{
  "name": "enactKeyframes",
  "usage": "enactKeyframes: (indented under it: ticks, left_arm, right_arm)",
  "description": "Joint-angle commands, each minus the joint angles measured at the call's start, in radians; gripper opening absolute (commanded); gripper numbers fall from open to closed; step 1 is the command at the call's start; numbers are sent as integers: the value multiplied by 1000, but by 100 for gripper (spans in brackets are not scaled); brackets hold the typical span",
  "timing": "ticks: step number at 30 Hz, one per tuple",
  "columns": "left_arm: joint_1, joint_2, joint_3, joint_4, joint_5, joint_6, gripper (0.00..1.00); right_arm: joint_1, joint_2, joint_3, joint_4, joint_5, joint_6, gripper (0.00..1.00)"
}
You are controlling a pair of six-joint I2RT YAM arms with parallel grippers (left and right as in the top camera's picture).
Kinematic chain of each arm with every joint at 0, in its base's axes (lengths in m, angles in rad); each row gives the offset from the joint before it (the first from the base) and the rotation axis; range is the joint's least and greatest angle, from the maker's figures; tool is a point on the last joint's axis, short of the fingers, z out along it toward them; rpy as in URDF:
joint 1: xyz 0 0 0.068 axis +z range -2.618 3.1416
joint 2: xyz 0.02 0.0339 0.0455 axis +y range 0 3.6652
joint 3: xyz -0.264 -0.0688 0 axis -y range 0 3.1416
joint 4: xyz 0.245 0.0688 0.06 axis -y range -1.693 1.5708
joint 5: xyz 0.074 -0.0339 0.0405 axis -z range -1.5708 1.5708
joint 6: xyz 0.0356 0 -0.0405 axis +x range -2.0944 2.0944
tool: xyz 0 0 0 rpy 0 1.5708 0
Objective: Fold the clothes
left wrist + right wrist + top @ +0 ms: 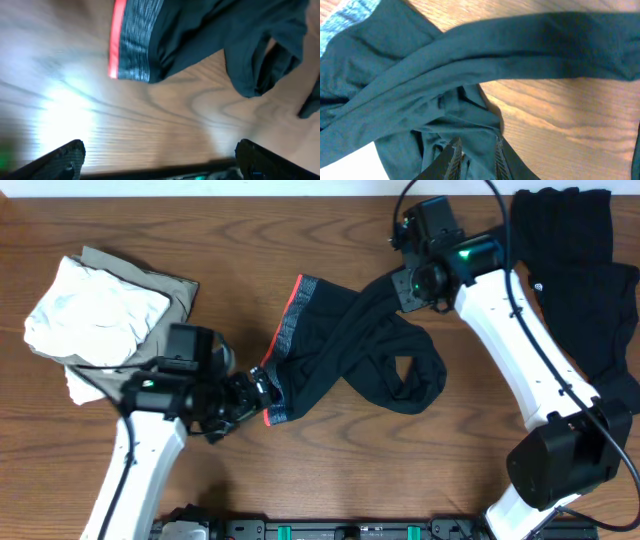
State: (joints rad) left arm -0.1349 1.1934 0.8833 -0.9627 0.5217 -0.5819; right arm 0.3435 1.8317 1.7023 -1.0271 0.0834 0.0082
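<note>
beside the leggings (340,345) the left pincer (160,155) gapes empty; right pincer (476,157), slightly parted, grip unclear.

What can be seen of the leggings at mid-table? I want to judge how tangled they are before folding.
The leggings are dark, soft, thin-looking knit, with a grey waistband edged coral red. They lie crumpled on the wooden table, legs crossed and twisted into a loop right of the waistband. The right gripper sits at a leg fold, fingers slightly apart; whether it grips is unclear. The open left gripper faces the waistband's end, apparently without touching.
</note>
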Motion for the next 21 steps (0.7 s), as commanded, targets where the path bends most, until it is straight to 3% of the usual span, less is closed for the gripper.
enactKeyframes:
  ticks: [1, 13, 21]
  left_arm:
    - [-19, 28, -81, 51, 98, -246, 98]
    - [-29, 72, -305, 411, 87, -732, 98]
    - [-29, 130, -378, 596, 24, -811, 100]
  right_arm:
    - [-11, -26, 3, -16, -13, 29, 22]
    - [-10, -26, 3, -33, -13, 28, 22]
    - [-11, -26, 3, -43, -13, 28, 22]
